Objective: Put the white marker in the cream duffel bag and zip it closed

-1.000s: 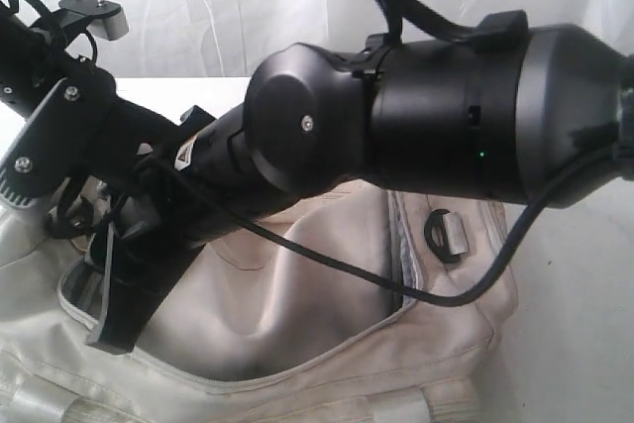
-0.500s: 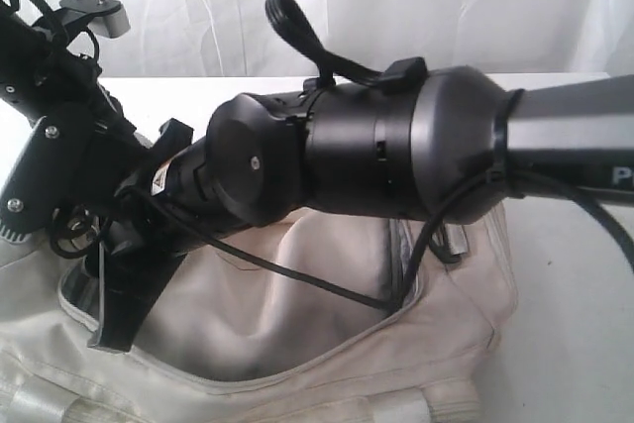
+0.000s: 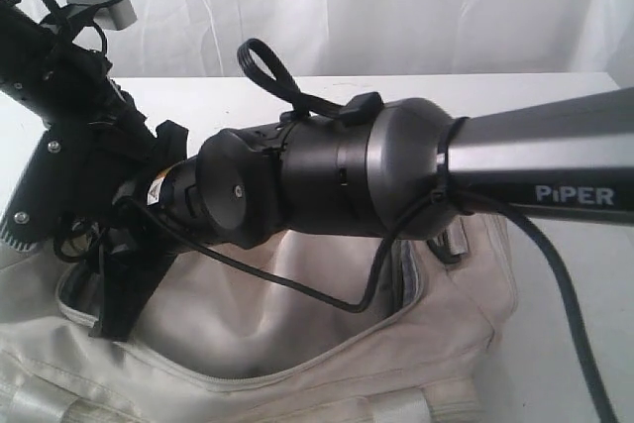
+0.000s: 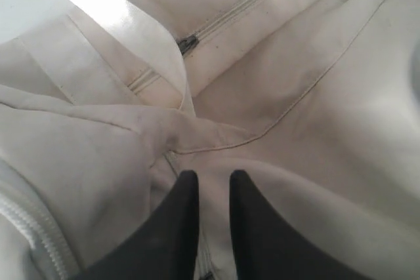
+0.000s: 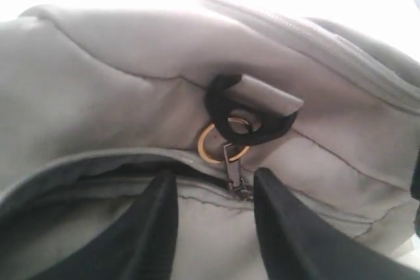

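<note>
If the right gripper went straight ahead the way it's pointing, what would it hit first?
Probably the zipper pull on the cream duffel bag, which sits just ahead between the open jaws of the right gripper. Depth is unclear.

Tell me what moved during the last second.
The right arm slid leftward and lower across the cream duffel bag. The left arm barely shifted. The bag stayed put, its main opening still unzipped.
</note>
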Tool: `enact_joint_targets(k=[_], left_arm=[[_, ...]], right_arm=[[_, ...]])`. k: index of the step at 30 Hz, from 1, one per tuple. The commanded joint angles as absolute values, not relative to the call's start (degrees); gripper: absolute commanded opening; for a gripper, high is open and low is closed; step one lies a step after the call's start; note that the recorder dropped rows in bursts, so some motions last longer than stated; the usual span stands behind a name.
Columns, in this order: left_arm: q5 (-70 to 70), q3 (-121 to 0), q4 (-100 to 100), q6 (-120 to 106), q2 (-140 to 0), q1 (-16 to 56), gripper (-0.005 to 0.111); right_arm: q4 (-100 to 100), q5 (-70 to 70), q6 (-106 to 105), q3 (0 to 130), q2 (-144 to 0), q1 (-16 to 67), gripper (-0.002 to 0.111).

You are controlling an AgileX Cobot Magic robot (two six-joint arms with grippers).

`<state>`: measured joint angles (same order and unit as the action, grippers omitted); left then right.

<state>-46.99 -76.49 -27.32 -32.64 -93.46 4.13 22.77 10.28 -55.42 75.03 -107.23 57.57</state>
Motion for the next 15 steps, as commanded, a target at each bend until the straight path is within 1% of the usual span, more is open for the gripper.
enact_joint_targets(k=[1, 7, 9, 11, 15], left_arm=[[-48.3, -76.7, -28.5, -33.2, -92.6, 4.1, 0.024], [-48.3, -76.7, -25.1, -32.1, -91.3, 2.8, 0.024], [-48.1, -76.7, -25.2, -32.2, -89.9, 2.0, 0.026], [-48.3, -76.7, -25.2, -32.2, -88.3, 1.8, 0.033], [-51.6, -76.7, -24.1, -31.0, -86.5, 1.3, 0.051]], right_arm=[[22.4, 10.1, -55.6, 77.3, -108.9, 57.6, 0.036], [22.6, 12.2, -55.1, 79.3, -109.9, 57.6, 0.036], [22.6, 12.4, -55.1, 79.3, -109.9, 57.6, 0.036], [22.6, 12.8, -55.1, 79.3, -109.9, 57.6, 0.036], [22.6, 12.9, -55.1, 79.3, -109.9, 57.6, 0.036]])
